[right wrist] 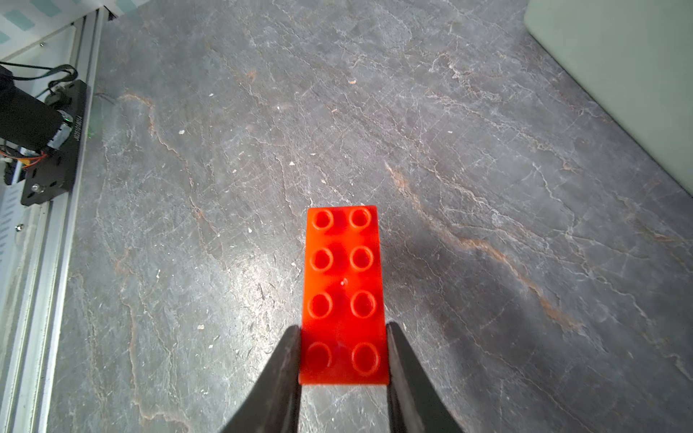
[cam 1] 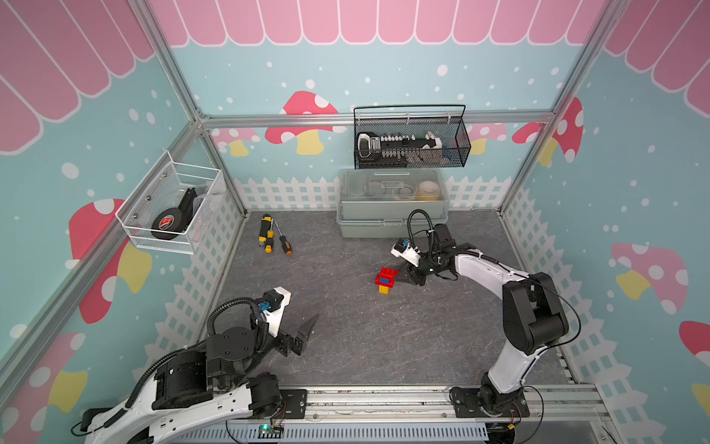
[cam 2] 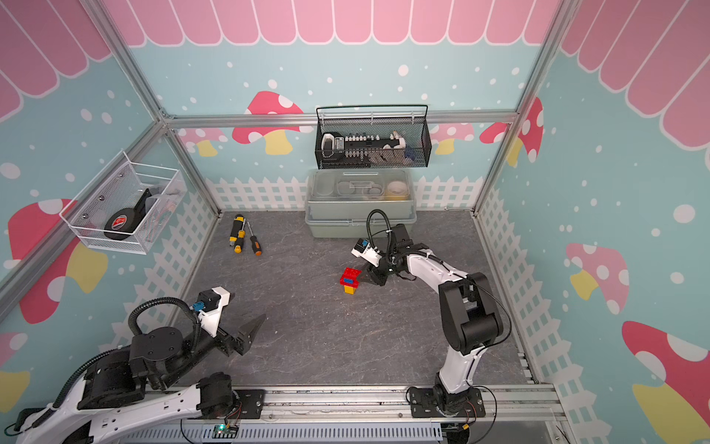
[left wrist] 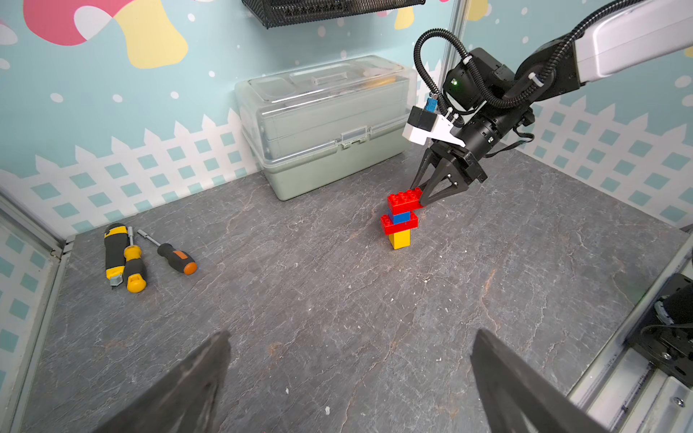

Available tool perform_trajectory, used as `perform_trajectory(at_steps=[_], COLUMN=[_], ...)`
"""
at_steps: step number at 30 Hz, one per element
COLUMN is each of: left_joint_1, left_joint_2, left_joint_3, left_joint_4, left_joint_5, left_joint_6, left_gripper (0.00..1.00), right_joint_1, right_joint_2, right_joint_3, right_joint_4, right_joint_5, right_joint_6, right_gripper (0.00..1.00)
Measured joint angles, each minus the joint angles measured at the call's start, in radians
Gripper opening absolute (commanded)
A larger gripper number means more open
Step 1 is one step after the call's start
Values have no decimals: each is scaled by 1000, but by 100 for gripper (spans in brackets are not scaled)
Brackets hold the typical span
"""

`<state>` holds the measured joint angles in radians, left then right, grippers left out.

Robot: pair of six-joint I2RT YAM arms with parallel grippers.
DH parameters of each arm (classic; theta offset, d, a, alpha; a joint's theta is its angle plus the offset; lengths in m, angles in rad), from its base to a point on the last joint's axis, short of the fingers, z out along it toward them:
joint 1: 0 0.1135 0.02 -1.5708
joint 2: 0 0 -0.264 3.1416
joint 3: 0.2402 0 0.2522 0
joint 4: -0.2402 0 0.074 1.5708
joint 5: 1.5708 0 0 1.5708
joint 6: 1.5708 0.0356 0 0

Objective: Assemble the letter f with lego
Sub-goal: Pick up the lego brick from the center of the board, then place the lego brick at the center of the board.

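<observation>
we judge the f (left wrist: 400, 219) built mid-frame; right gripper (right wrist: 343, 328) pinches its top red brick (right wrist: 343, 262), not yet released; left gripper (left wrist: 351, 333) gapes empty.

The red brick (right wrist: 343, 292) is glossy, smooth plastic; the tabletop (right wrist: 487, 150) matt, veined like slate (finely scratched); the toolbox (left wrist: 322, 123) cloudy plastic.

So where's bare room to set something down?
Free: the wide stretch between lego stack, left gripper and front rail; also between screwdrivers and stack. Crowded: near the storage box, where the right gripper grips the top red brick.
</observation>
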<state>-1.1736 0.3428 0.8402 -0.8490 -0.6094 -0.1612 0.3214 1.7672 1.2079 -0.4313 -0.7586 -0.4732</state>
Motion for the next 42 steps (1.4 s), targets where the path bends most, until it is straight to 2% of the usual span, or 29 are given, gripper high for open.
perform_trajectory(at_steps=[16, 24, 29, 42], left_joint_1=[1, 1, 1, 1], left_joint_2=[0, -1, -2, -2], left_joint_3=[0, 0, 0, 0], left_joint_4=[0, 0, 0, 0], left_joint_5=[4, 8, 11, 11], left_joint_6=[0, 0, 0, 0], left_gripper=[99, 99, 99, 99], right_joint_1=[-8, -20, -21, -21], right_joint_2=[-3, 71, 122, 160], right_joint_3=[-39, 22, 50, 23], right_joint_4=[-2, -159, -201, -127], right_joint_5=[-237, -359, -372, -402], right_joint_6=[120, 86, 84, 165], right_gripper=[35, 32, 32, 32])
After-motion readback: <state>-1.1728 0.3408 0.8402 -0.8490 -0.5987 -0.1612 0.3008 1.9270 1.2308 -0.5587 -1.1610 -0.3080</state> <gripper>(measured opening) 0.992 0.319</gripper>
